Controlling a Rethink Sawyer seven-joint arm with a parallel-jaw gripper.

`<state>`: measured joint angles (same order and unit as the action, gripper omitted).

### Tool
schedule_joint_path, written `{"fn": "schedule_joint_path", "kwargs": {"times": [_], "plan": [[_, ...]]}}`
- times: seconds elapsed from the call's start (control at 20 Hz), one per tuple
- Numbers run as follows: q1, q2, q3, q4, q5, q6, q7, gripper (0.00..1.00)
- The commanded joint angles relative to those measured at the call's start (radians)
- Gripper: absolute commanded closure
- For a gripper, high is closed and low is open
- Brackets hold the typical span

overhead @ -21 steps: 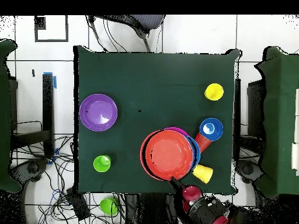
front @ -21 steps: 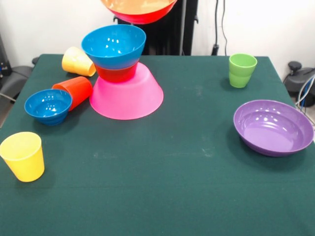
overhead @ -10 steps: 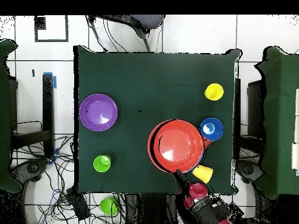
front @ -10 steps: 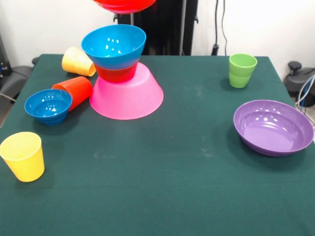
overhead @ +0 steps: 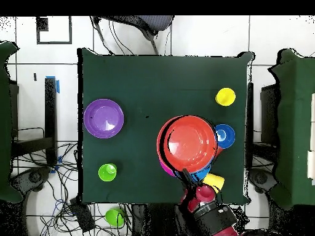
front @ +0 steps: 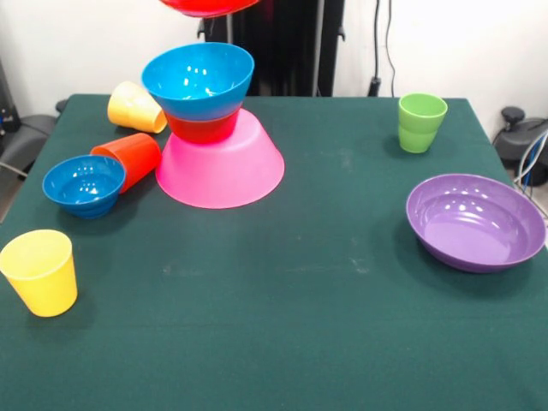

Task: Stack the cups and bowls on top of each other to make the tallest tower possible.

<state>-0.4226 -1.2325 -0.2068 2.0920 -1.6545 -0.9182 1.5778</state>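
Observation:
The tower stands at the table's back left: an upturned large pink bowl (front: 220,167), a small red bowl (front: 201,128) on it and a medium blue bowl (front: 199,77) on top. A wide shallow orange bowl (front: 205,6) (overhead: 191,142) hangs in the air above the tower, only its underside showing at the top edge of the front view. My gripper (overhead: 186,177) is shut on that bowl's rim nearest the robot. The bowl covers most of the tower from above; a strip of the pink bowl (overhead: 163,165) shows.
Left of the tower a yellow cup (front: 135,107) and an orange-red cup (front: 130,158) lie on their sides beside a small blue bowl (front: 84,184). Another yellow cup (front: 39,272) stands front left. A green cup (front: 421,122) and a purple bowl (front: 475,221) sit on the right.
The orange bowl has risen almost out of the front view and shifted left. From above it has moved away from the robot's base, over the tower.

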Motion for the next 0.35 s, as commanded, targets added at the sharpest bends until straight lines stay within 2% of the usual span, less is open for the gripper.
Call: {"fn": "schedule_joint_path", "kwargs": {"times": [0.05, 0.35], "plan": [[0.055, 0.032, 0.041, 0.072, 0.127, 0.144, -0.249, 1.00], [0.076, 0.018, 0.017, 0.071, 0.135, 0.144, -0.246, 1.00]]}}
